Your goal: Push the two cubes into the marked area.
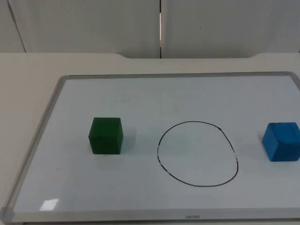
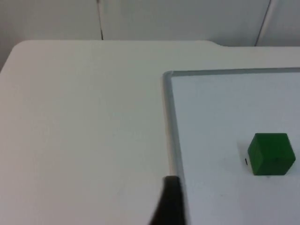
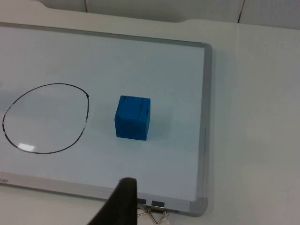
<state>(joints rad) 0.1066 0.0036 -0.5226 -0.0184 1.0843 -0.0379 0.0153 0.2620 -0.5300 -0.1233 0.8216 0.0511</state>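
The whiteboard lies flat on the white worktop, its grey frame running along all visible edges. A small printed mark sits on the near frame edge in the top view. In the right wrist view, metal binder clips protrude from under the near frame, close to the rounded corner.

On the board surface, a hand-drawn black oval, the marked area, sits right of centre. Nothing lies inside it.

The green cube stands on the board to the left of the marked area, apart from the line and not touching it. In the left wrist view the green cube rests inside the board, away from the frame's left edge.

The blue cube stands on the board to the right of the marked area, near the right frame edge and clear of the drawn line. In the right wrist view the blue cube sits between the oval and the right frame, closer to the oval.

The left pincer shows a single black fingertip over the board's left frame; whether it is open or closed cannot be told. The right pincer shows a single black fingertip above the near frame edge; its state also cannot be told.

Beyond the board, the worktop ends at the grey partition wall.
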